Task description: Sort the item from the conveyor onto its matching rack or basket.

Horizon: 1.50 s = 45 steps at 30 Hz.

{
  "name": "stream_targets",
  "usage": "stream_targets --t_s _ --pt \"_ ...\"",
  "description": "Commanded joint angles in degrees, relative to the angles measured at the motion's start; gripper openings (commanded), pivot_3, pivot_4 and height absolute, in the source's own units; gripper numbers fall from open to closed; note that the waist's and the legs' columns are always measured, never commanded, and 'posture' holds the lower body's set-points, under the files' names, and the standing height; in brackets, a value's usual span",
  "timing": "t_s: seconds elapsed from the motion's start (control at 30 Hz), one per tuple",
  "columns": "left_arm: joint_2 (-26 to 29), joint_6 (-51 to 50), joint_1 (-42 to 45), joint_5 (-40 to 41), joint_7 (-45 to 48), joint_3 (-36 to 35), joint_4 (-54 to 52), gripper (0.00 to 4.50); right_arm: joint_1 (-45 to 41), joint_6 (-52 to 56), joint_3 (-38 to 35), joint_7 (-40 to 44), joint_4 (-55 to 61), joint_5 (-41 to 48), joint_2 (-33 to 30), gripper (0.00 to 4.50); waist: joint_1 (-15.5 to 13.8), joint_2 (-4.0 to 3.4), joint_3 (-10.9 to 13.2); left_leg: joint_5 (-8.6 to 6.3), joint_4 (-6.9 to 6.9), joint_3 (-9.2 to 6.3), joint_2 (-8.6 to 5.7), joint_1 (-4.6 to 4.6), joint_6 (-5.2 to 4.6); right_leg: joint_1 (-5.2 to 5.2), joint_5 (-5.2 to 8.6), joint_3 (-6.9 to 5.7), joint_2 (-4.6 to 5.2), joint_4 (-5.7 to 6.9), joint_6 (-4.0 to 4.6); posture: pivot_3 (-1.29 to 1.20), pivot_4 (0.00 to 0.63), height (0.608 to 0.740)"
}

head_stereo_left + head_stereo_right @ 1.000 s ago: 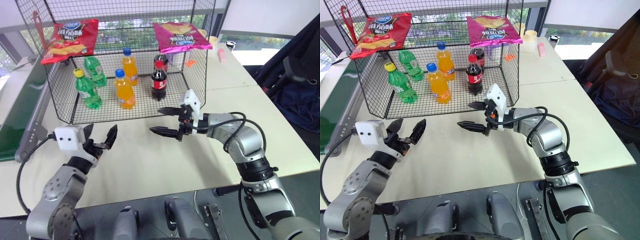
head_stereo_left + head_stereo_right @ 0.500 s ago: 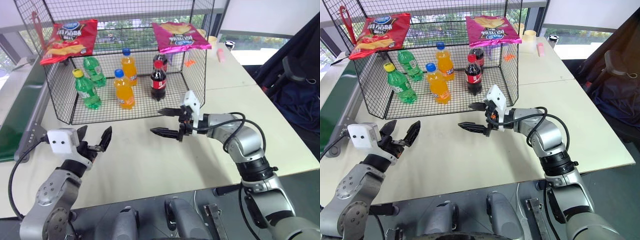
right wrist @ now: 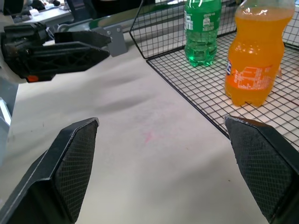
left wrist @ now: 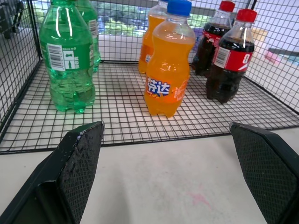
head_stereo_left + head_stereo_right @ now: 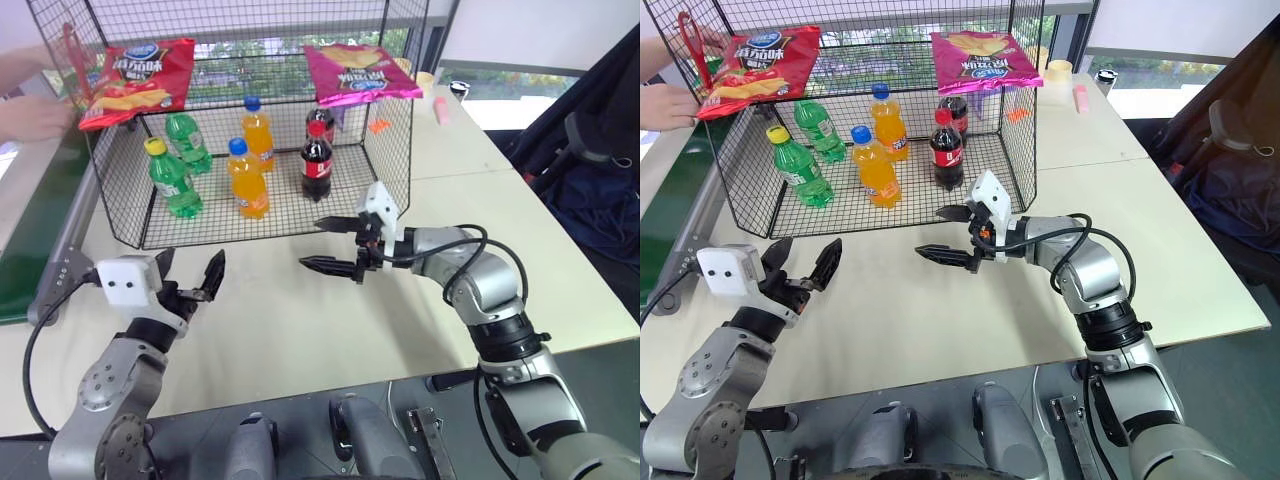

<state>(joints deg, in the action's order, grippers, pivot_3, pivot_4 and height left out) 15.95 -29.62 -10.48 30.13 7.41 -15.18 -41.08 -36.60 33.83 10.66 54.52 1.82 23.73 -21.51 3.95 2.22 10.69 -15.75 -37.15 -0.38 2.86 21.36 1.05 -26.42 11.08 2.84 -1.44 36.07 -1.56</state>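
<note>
The item is out of view. The conveyor (image 5: 28, 255) runs along the left edge, a dark-green belt with a grey side rail (image 5: 68, 245). The rack (image 5: 400, 130) is a black wire cage with a red crisp bag (image 5: 138, 76) and a pink crisp bag (image 5: 360, 72) on its top tier. My left gripper (image 5: 190, 272) hovers open over the table in front of the rack, empty. Further right, my right gripper (image 5: 312, 243) points left, open and empty. In the right wrist view the left gripper (image 3: 60, 49) faces it across bare tabletop.
A person's hand (image 5: 30, 112) rests at the rack's far left corner beside the red bag. Inside the rack stand green bottles (image 5: 175, 180), orange bottles (image 5: 248, 178) and cola bottles (image 5: 317, 160). The white table (image 5: 270, 315) lies between the grippers.
A person's hand has come into view at the far left by the rack's top tier. Both grippers have kept their places and stayed open.
</note>
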Motion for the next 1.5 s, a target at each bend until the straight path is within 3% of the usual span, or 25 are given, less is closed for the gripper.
stream_targets --t_s 0.03,0.3,0.4,0.7,0.9,1.07,1.17,1.3,1.5 --pt "0.6 0.7 -0.1 -0.7 -0.1 -0.3 -2.4 4.50 -1.6 -1.2 -0.4 0.5 0.6 0.1 0.2 4.44 0.0 0.00 0.0 0.00 0.00 0.00 0.00 0.00 0.00 0.00 0.00 0.00 0.00 0.00 0.00 0.00 0.150 0.740" --pt "0.8 1.0 -0.7 -3.4 -1.5 -0.8 -2.9 4.50 -2.2 -2.2 0.3 1.8 -0.2 -0.6 0.3 4.44 0.0 0.00 0.0 0.00 0.00 0.00 0.00 0.00 0.00 0.00 0.00 0.00 0.00 0.00 0.00 0.00 0.150 0.740" --pt "2.9 2.6 -0.7 -10.9 -3.5 -0.2 -2.0 4.50 -2.8 -2.9 0.4 2.1 -1.1 -0.9 0.8 4.44 0.0 0.00 0.0 0.00 0.00 0.00 0.00 -0.01 0.00 0.00 0.00 0.00 0.00 0.01 0.00 0.00 0.150 0.740" --pt "6.2 8.1 -4.6 -23.4 -5.4 -4.9 -3.7 4.50 -2.9 -4.4 1.4 2.5 -2.7 -1.3 2.9 4.44 0.0 0.00 0.0 0.00 0.02 0.00 0.01 -0.01 0.00 -0.03 0.00 0.00 0.00 0.02 0.01 0.00 0.150 0.740" --pt "12.4 17.7 -15.5 -30.5 0.9 -18.3 -4.3 4.50 -3.1 -6.1 3.0 3.8 -5.1 -1.5 5.7 4.44 0.2 0.00 0.0 0.00 0.07 0.07 0.04 -0.01 0.00 -0.09 0.01 0.01 0.02 0.00 0.04 0.00 0.150 0.740" --pt "13.8 31.2 -27.6 -31.9 7.8 -36.3 2.4 4.50 -4.2 -9.4 4.3 5.4 -9.7 -2.6 9.0 4.44 0.3 -0.03 0.0 -0.01 0.11 0.12 0.06 0.02 0.01 -0.18 0.03 0.01 0.09 -0.05 0.06 0.00 0.150 0.740" --pt "13.7 41.0 -32.0 -32.6 9.6 -42.3 9.6 4.50 -5.5 -10.7 4.6 5.8 -11.6 -3.0 10.8 4.44 0.3 -0.05 0.0 -0.02 0.12 0.20 0.05 0.05 0.02 -0.26 0.03 0.00 0.17 -0.08 0.07 0.00 0.150 0.740" --pt "14.8 51.4 -33.9 -36.0 9.0 -44.2 20.6 4.50 -6.5 -9.2 4.3 7.7 -10.9 -1.8 11.1 4.44 0.2 -0.15 0.1 -0.03 0.15 0.19 0.05 0.10 0.04 -0.26 0.04 -0.01 0.21 -0.30 0.07 0.00 0.150 0.740" --pt "18.5 62.5 -32.8 -41.8 6.4 -41.7 35.7 4.50 -6.0 -5.0 6.2 14.4 -4.4 1.1 8.2 4.44 0.2 -0.26 0.2 -0.10 0.29 0.31 0.10 0.21 0.16 -0.21 0.02 -0.05 0.40 -0.69 0.06 0.00 0.150 0.740"
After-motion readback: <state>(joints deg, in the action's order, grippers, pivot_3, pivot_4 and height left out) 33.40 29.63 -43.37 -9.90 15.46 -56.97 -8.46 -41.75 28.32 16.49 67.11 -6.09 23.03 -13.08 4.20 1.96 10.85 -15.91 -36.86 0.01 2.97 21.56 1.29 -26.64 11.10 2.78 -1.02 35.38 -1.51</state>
